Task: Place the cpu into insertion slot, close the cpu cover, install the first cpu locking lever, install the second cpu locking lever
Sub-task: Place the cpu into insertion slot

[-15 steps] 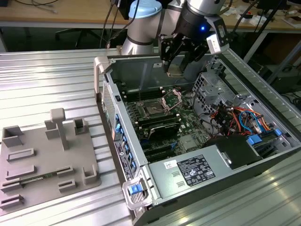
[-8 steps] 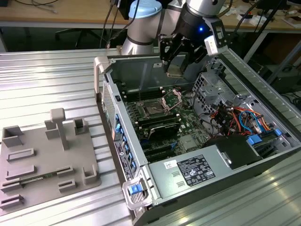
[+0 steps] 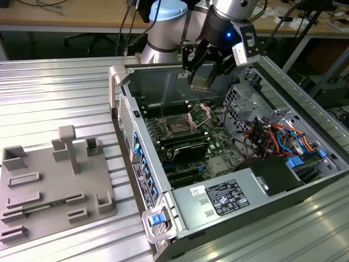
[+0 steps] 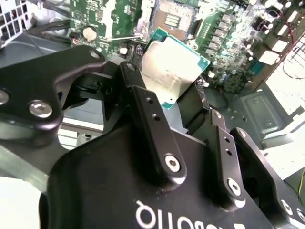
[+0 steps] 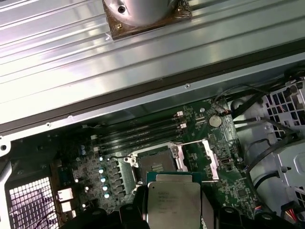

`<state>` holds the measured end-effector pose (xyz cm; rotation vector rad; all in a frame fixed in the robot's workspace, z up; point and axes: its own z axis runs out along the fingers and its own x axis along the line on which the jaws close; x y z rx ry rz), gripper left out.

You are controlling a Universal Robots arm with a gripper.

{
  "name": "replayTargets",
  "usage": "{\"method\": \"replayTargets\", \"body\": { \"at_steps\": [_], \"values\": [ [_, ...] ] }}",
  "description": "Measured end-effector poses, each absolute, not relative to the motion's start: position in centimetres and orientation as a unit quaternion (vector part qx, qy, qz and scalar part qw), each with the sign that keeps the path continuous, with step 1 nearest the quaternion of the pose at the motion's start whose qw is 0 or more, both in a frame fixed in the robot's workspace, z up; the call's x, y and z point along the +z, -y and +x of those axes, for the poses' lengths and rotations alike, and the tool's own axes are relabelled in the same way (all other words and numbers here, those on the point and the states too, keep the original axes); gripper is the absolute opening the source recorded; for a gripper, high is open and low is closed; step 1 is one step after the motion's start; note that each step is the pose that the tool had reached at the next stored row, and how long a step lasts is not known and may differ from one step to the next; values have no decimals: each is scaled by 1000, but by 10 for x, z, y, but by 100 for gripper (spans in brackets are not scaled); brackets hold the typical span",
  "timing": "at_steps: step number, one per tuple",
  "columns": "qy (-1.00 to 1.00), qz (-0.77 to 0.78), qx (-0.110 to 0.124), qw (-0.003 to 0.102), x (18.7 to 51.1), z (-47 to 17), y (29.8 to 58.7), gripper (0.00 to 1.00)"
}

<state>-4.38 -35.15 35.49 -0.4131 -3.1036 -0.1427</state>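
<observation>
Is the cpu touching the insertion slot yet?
Apart. In the exterior view the cpu, held in the gripper, hangs well above the insertion slot, with green circuit board showing between them.

Square silver-grey cpu (image 5: 174, 205) gripped aloft above the dark, bare insertion slot (image 5: 156, 164), not touching it; silver-framed cpu cover (image 3: 199, 113) swung open, standing along that slot's edge.

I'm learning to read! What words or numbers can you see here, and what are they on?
cpu top, held in the gripper: faint print, too blurred to read.
Gripper body: white letters, upside down, cut off at the edge; no whole word.
Power supply label: too small to read.
Nothing can be quoted.
</observation>
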Motion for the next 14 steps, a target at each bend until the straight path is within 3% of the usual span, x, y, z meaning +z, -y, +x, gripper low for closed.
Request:
{"method": "replayTargets", "body": {
  "at_steps": [14],
  "values": [
    [977,-209,-45,0,350,-53,352,55]
  ]
}}
